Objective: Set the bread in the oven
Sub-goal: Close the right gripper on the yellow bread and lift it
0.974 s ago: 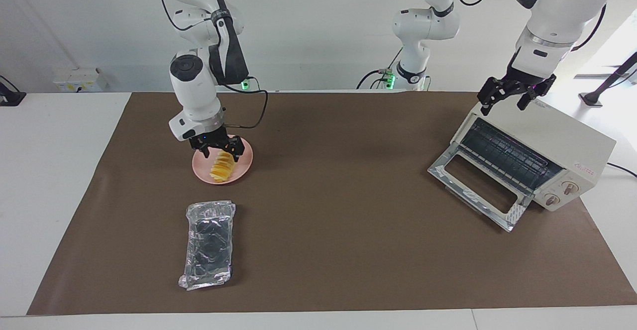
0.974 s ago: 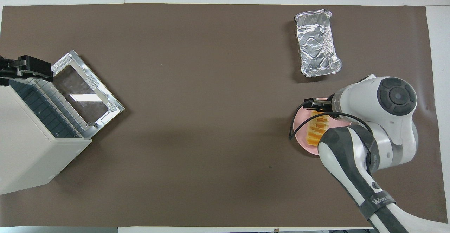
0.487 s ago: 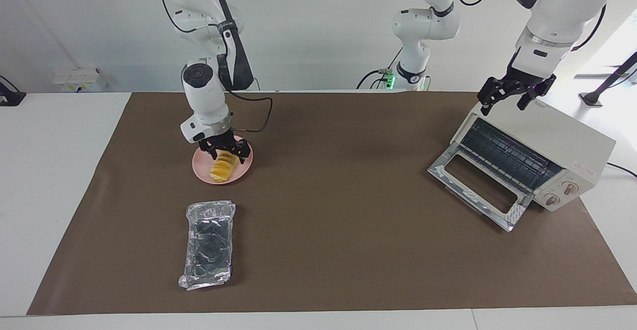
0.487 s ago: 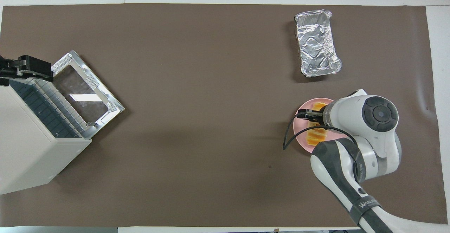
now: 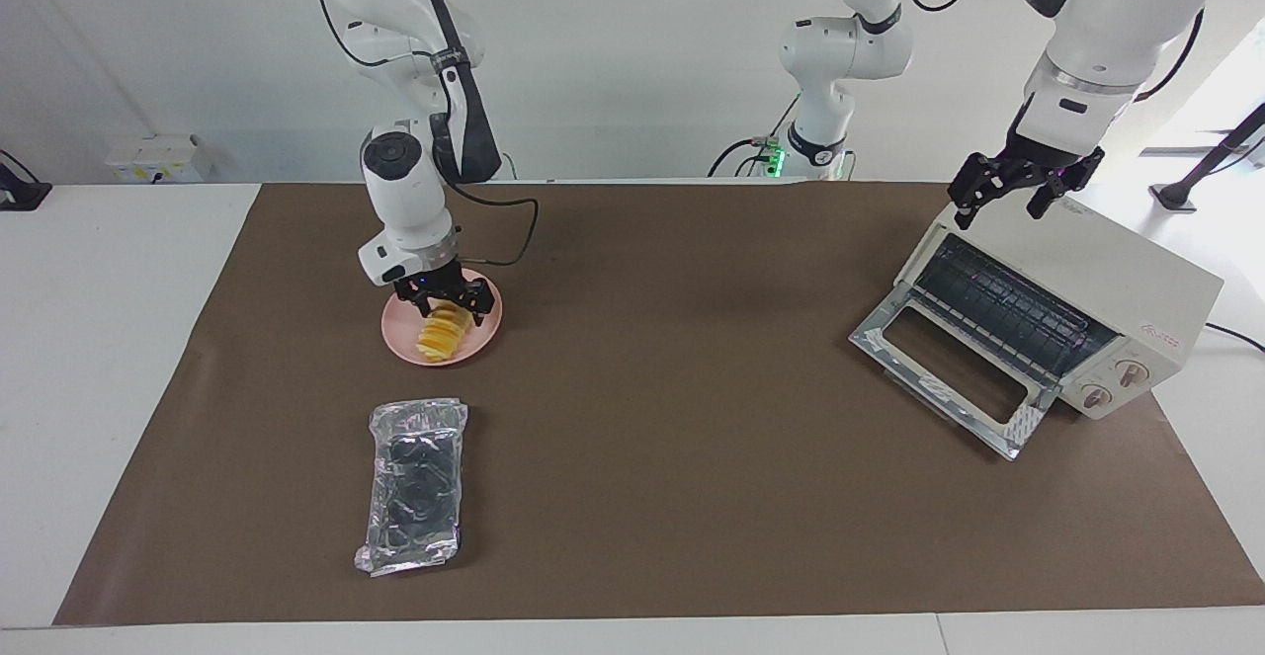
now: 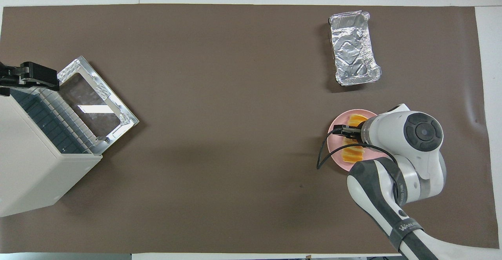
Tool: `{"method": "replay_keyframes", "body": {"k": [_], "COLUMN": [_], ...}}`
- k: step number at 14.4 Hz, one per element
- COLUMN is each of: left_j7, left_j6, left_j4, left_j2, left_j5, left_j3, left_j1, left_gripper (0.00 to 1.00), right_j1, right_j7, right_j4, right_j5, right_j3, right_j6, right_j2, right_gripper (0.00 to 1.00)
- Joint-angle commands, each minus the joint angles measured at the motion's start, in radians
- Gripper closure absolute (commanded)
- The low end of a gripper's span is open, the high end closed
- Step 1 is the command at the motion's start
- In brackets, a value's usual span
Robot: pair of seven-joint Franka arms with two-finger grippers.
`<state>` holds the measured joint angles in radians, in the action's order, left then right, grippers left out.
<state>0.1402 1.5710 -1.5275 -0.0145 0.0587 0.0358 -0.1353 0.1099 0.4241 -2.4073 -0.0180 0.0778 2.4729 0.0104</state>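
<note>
The bread (image 5: 442,330) lies on the pink plate (image 5: 399,337), and its loose slices may slide apart if pinched only at one end. The right tool (image 5: 444,299), spread open, straddles its middle, gripping nothing. The left tool (image 5: 1022,188) waits open above the oven (image 5: 1087,289), whose door is down.
</note>
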Motion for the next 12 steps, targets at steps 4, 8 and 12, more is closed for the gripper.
{"method": "replay_keyframes", "body": {"k": [4,8,12], "left_j7": [0.001,-0.001,-0.001], "left_j6": [-0.006,-0.006,-0.008], "left_j4": [-0.023,-0.023,-0.023], "left_j2": [0.022,0.022,0.022], "left_j5": [-0.014,-0.014,-0.014], "left_j3": [-0.002,-0.002,-0.002], "left_j1": [0.008,0.008,0.006], "left_gripper": [0.00,0.00,0.00], "right_j1": [-0.012,-0.013,-0.012], "right_j7": [0.018,0.021,0.015], "right_j4": [-0.013,-0.012,-0.009], "right_j5": [-0.002,-0.002,-0.003], "right_j3": [0.007,0.007,0.008], "right_j6": [0.037,0.035,0.034], "right_j2": [0.025,0.026,0.028], "right_gripper": [0.25,0.88,1.00]}}
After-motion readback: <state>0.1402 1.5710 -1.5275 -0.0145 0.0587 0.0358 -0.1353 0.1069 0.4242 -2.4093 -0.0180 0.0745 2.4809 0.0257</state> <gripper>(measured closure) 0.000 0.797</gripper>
